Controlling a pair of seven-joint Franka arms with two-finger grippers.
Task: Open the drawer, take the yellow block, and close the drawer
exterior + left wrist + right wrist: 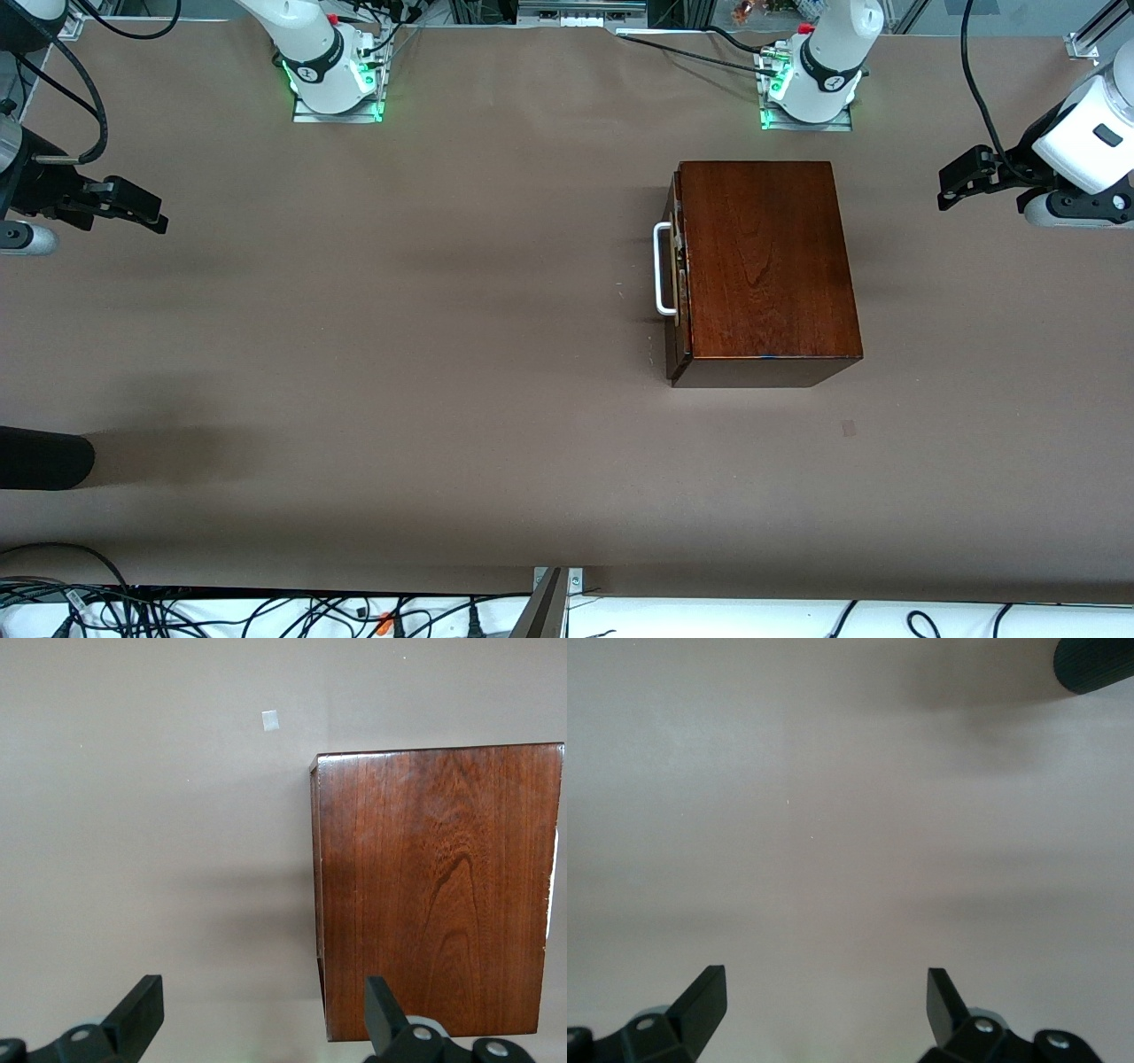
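Observation:
The dark wooden box (766,266) stands toward the left arm's end of the table. Its drawer (678,275) is pushed in or very nearly so, and the white bar handle (663,270) faces the right arm's end. The yellow block is hidden. My left gripper (946,188) hangs open and empty above the table, beside the box on the side away from the handle. In the left wrist view the box top (438,886) lies past the open left gripper (261,1014). My right gripper (146,208) waits open and empty above the right arm's end of the table; the right wrist view shows it (824,1005) over bare table.
A black cylindrical object (44,456) lies at the right arm's end, nearer the front camera; it also shows in the right wrist view (1096,663). A small pale patch (849,428) marks the table near the box. Cables (266,611) run along the front edge.

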